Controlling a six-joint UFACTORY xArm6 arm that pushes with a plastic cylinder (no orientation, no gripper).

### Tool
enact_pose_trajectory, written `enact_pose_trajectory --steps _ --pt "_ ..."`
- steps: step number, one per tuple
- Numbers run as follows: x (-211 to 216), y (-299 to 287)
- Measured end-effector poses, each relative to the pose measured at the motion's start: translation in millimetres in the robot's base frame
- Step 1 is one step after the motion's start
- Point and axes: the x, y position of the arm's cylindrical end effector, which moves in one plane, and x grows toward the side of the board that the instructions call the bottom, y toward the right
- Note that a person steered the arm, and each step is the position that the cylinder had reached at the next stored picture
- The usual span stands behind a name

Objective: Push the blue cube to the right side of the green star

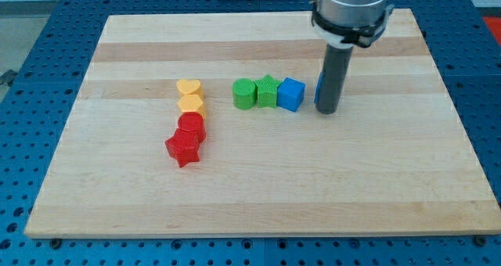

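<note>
The board is pale wood with a smooth, matt finish and faint lengthwise grain bands, lying on a blue metal table dotted with holes. The blue cube, green star, green cylinder, the two yellow blocks, the red star and the red block above it all look like matt plastic with a slightly ribbed surface. The rod is dark and dull, seated in a shiny silver metal collar.

Blue perforated bench under wooden board
</note>
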Motion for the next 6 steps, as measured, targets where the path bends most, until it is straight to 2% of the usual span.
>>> enact_pose_trajectory --steps 1,2,4,6 --pt "3 -39" --pt "-5 -48" --pt "-12 -40" --pt "-40 -12"
